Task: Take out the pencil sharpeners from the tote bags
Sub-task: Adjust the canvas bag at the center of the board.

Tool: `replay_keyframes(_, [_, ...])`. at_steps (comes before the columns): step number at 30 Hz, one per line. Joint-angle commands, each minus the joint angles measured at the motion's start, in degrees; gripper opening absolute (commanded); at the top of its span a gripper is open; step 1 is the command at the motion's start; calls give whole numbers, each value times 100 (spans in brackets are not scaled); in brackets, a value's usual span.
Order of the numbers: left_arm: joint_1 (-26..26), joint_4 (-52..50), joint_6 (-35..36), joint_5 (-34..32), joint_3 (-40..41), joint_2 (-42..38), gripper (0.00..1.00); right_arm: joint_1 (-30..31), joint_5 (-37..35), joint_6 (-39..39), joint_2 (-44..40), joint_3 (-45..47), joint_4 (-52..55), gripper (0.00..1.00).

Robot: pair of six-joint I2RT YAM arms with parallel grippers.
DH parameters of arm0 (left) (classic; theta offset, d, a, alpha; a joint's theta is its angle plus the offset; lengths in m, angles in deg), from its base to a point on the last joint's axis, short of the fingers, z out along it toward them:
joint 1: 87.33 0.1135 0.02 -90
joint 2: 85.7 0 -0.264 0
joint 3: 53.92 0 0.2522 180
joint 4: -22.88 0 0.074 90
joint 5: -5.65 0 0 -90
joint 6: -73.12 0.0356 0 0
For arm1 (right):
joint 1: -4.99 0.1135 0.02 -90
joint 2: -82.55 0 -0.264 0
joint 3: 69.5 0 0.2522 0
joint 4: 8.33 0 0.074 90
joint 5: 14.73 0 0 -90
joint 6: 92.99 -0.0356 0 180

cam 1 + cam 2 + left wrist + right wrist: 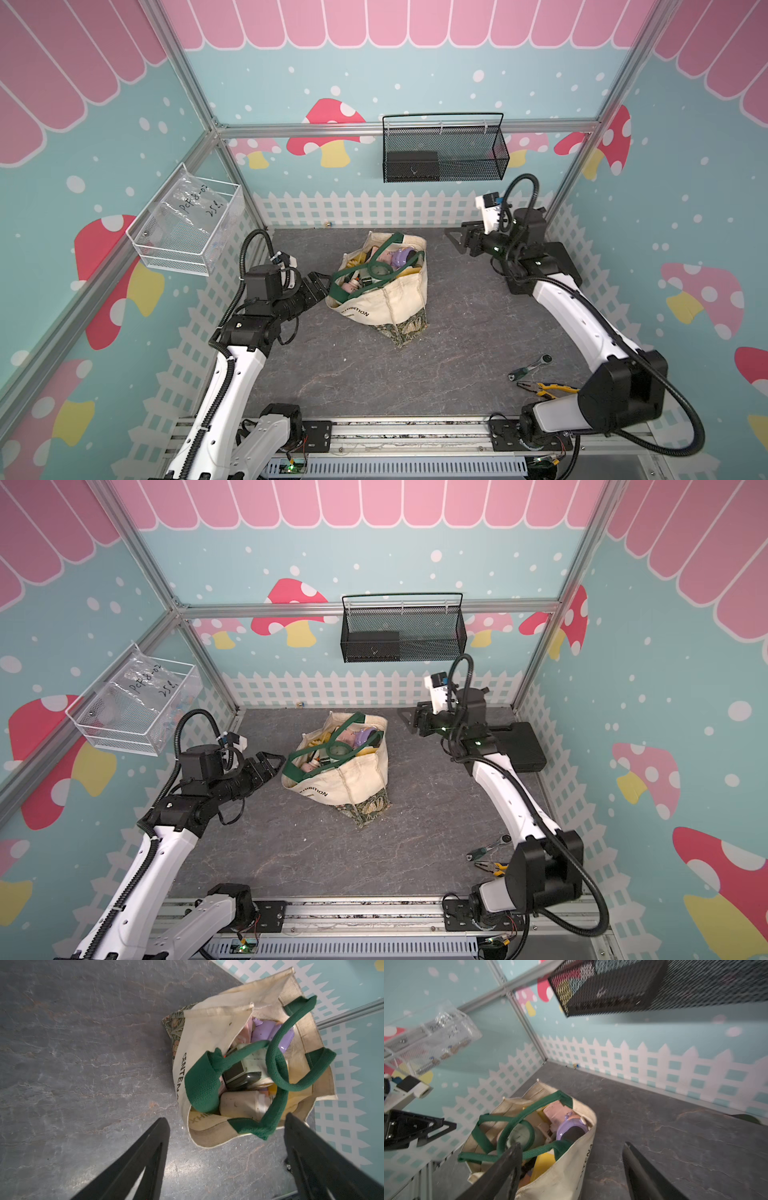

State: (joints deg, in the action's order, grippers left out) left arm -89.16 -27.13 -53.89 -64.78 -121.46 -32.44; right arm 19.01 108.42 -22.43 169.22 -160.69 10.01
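In both top views the tote bag (386,301) stood upright mid-counter (457,353), nearer the far edge, its mouth crammed with pencil sharpeners (400,257). None lay out on the counter, so you were, I'd judge, at the very first reach. Your left gripper (322,283) hung just beside the bag on the side facing the counter's left edge. Your right gripper (457,237) was well apart from it, toward the far right corner.

In the left wrist view the jaws were spread wide and empty, and a green strap handle (277,1064) looped over a pale green sharpener (254,1061).

In the right wrist view the jaws stood apart, pinching nothing, and a purple sharpener (569,1128) sat topmost.

Next, you likely needed one gripper to steady the rim and the other to reach in past the straps.
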Motion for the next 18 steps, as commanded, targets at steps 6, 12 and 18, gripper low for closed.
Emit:
replay_keyframes(6, [42,-441,140,113,142,-280,86,639,-379,794,1925,-2072,2354,75])
replay_keyframes(12, [47,-535,212,85,144,-340,86,698,-1173,841,2628,-2598,2570,75])
replay_keyframes(18, [42,-536,237,80,227,-344,85,774,-1056,889,3083,-2922,2847,65])
